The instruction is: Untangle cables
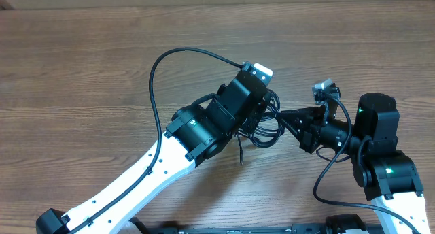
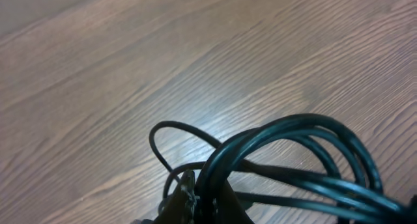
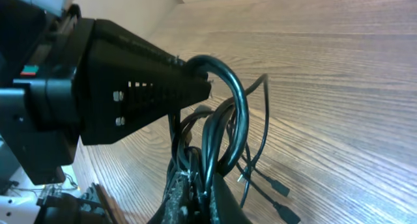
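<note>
Surface [image 3: 339, 68] of wood grain spreads beneath the left claw [image 3: 202, 87], which is pinched tight on a loop of the black cables [image 3: 238, 113]; the right claw [image 3: 195, 195], just beside the left claw, is clamped narrow on the same bundle. Two grips so close probably serve to pull strands apart, while small plug ends [image 3: 280, 188] dangle below the left claw.

Entry: cables [image 1: 269, 130], thin and black, are bunching in tangled loops over the wooden table [image 1: 81, 43], with one loose end hanging down toward the near edge. The left gripper [image 1: 262, 115], on a white and black arm, is pointing into the bundle from the left. The right gripper [image 1: 285, 117] is meeting the same loops from the right. A thicker black wire [image 1: 155, 71] is arcing beside the left arm.
</note>
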Tool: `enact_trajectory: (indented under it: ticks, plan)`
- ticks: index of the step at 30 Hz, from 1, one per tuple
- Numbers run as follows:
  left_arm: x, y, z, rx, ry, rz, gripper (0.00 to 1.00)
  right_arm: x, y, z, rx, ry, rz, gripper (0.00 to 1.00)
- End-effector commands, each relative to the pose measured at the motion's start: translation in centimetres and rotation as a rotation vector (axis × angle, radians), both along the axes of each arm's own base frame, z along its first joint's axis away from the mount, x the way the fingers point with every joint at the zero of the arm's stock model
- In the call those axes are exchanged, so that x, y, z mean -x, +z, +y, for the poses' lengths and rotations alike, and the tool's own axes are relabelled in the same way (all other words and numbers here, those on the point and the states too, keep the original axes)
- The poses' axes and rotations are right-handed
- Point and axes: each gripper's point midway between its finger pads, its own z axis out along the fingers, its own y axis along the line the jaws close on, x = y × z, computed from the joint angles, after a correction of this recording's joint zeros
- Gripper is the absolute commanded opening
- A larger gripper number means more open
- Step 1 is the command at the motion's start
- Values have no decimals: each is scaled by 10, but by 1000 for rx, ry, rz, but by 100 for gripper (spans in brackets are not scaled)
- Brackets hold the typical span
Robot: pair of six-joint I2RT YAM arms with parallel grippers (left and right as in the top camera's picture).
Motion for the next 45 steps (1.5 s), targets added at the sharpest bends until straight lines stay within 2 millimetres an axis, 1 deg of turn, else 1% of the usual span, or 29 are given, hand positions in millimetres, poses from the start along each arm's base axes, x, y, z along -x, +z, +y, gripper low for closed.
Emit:
enact_trajectory:
  ticks: [1,11,19,24,27,29,32,45]
  plan:
    - [-1,13,-11,54,-32,-23,4,2,13,2,-7,13,-41,4]
    - [-13,31,-18,269,135,12,4,5,15,5,-22,37,-41,4]
    - [-28,42,-6,410,348,13,4,6,16,5,-25,43,-39,4]
    - [-39,53,2,585,536,32,5,7,15,5,-18,48,-47,4]
    - [-43,55,10,739,699,83,4,7,14,5,-14,50,-49,4]
    - [-44,55,11,827,770,127,4,7,14,5,-14,50,-49,4]
    - [-44,55,12,898,824,163,4,7,13,5,-12,50,-44,4]
    - [-45,56,15,1101,982,261,4,9,11,5,1,60,-52,4]
